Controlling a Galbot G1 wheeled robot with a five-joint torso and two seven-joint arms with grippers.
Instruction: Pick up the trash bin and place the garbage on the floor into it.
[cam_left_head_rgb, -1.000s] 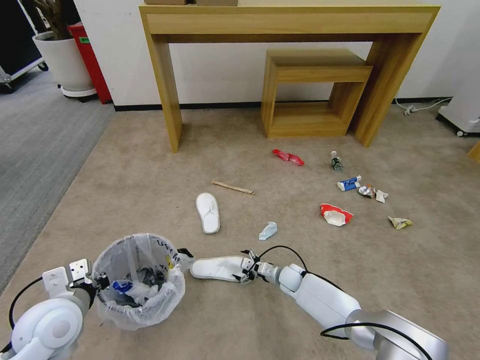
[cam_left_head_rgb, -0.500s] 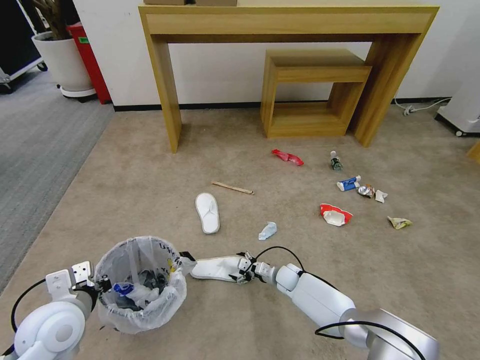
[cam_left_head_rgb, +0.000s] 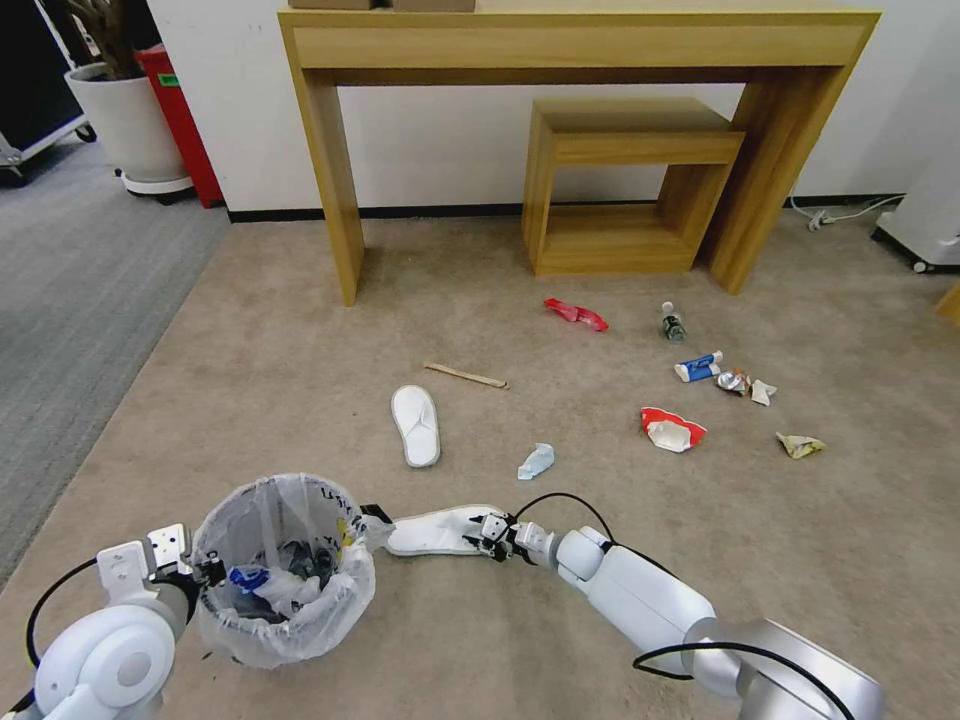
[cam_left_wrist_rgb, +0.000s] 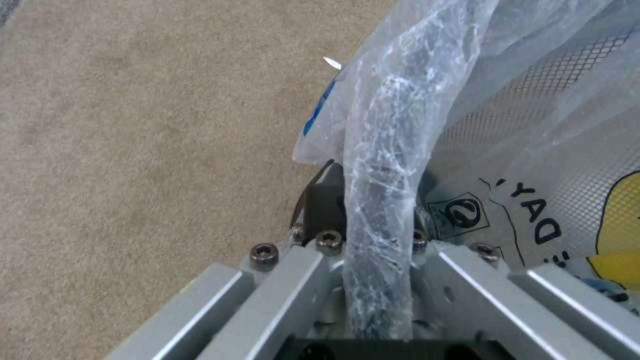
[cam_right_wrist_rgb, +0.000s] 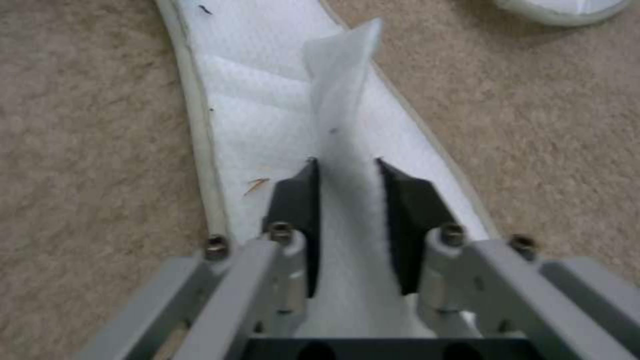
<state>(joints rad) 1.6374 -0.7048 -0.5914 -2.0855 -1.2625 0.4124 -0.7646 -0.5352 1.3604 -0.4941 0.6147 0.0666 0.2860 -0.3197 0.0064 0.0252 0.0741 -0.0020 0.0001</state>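
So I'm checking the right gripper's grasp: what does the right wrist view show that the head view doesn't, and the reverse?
The right wrist view shows the black fingers pinching a raised fold of the near white fabric slipper. The head view shows the left gripper at the rim of the bag-lined trash bin, on the side away from that slipper. Both show the right gripper shut on the slipper, the second white slipper beyond.

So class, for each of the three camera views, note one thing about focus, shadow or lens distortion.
Head view: wide-lens bending, the wooden table legs slant inward toward the floor; shadows soft. Left wrist view: the carpet looks soft, while the bin liner in the left claw is fairly crisp. Right wrist view: blurred throughout; the slipper and the strap pinched in the right claw look fuzzy.
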